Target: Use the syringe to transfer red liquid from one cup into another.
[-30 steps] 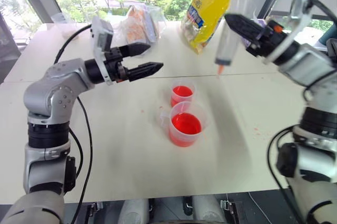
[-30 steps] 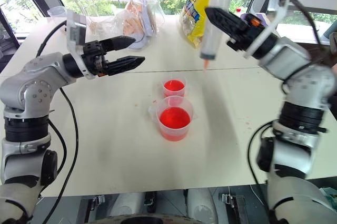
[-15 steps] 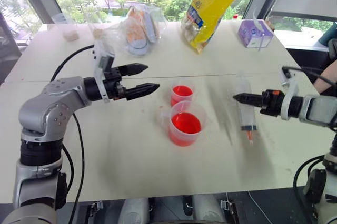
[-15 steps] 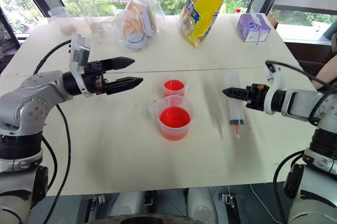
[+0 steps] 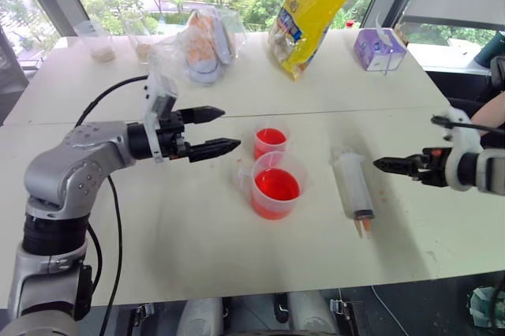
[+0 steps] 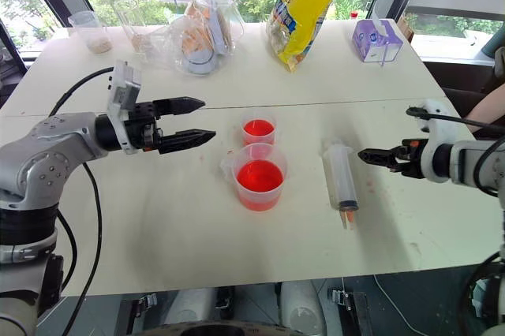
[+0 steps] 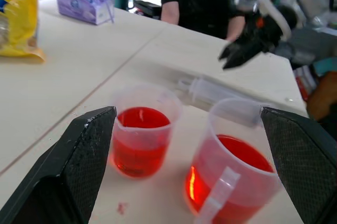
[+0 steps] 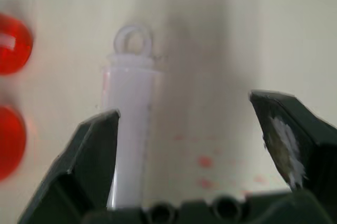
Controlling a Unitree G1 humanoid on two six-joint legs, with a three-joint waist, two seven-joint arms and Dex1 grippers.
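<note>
**Syringe lying loose on table, right arm nearest**

Syringe (image 5: 354, 190) lies flat on the white table (image 5: 158, 249), right of centre in the head views. No gripper touches it. Long axis runs roughly top-to-bottom of the frame, leaning slightly: plunger end toward the far side, orange-red tip (image 5: 364, 226) toward the near table edge.

Right gripper (image 5: 387, 165) sits at the right of the frame, just beside the syringe on its right, about level with the barrel's far end. Fingers stand apart, nothing between them; the right wrist view shows the barrel (image 8: 128, 129) along one finger's inner side, with the plunger ring at the far end.

Left gripper (image 5: 221, 130) hovers left of centre, fingers spread wide and empty, pointing across at the cups. The cups lie between it and the syringe, so the left arm is well apart from the syringe.

Handled beaker (image 5: 275, 186) stands mid-frame holding red liquid (image 5: 276, 184). Small plain cup (image 5: 271, 143) touches or nearly touches its far side; it also holds red liquid.

Judgement: any pick-up falls to the right arm. The syringe lies leftward of that hand, its axis crosswise to the gripper's pointing direction, so a short reach left would bring the fingers across the barrel. A few red spots mark the table near the syringe.
</note>
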